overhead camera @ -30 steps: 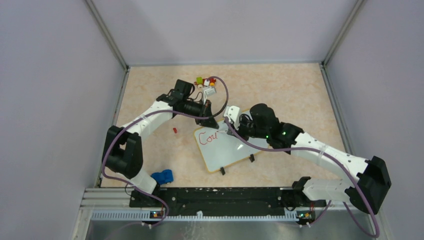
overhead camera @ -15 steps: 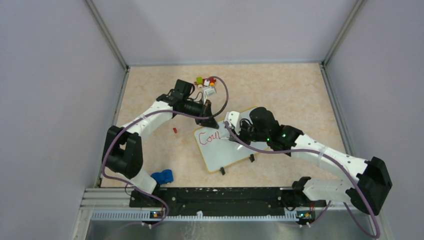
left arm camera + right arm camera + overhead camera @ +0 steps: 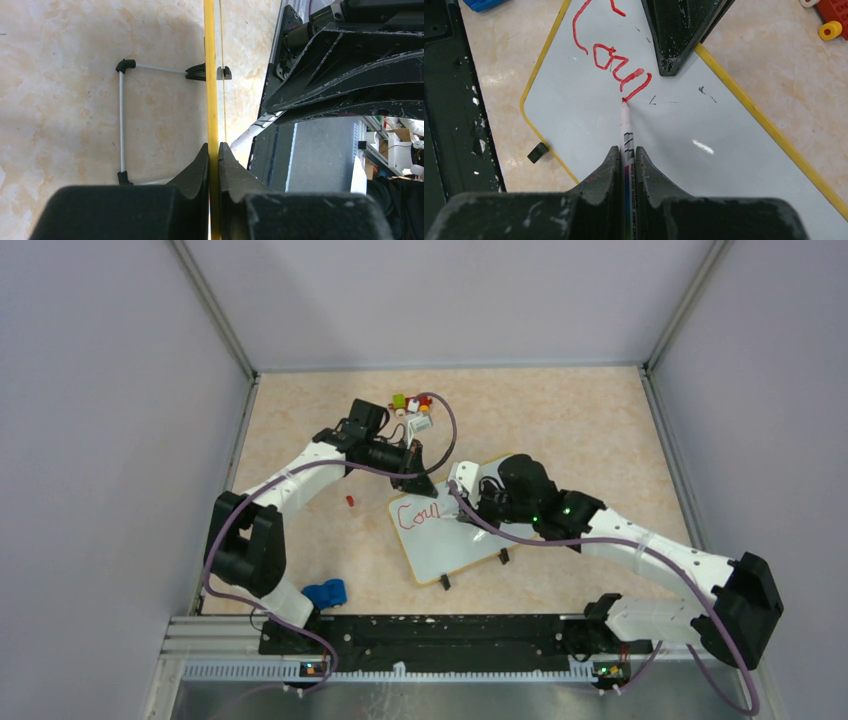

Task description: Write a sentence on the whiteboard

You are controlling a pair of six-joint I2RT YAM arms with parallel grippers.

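The whiteboard [image 3: 455, 540] is being held on the desk [image 3: 580, 430], its far rim being clamped between the left jaws. A marker [image 3: 626, 125] is being gripped by the right jaws, its red tip being put to the end of the red writing [image 3: 611, 57] near the whiteboard's far-left corner.

Looked bright and even in the top view, lit softly from above. Left only faint, short shadows under the arms [image 3: 300, 472] near the middle. Put one small white shine on the whiteboard [image 3: 703, 146], right of the middle in the right wrist view. Showed the marker [image 3: 625, 130] tip sharp, but blurred the right fingers [image 3: 596, 190] at the bottom. Blurred the left fingers [image 3: 190, 175] too, below a soft grey shadow at the upper middle.
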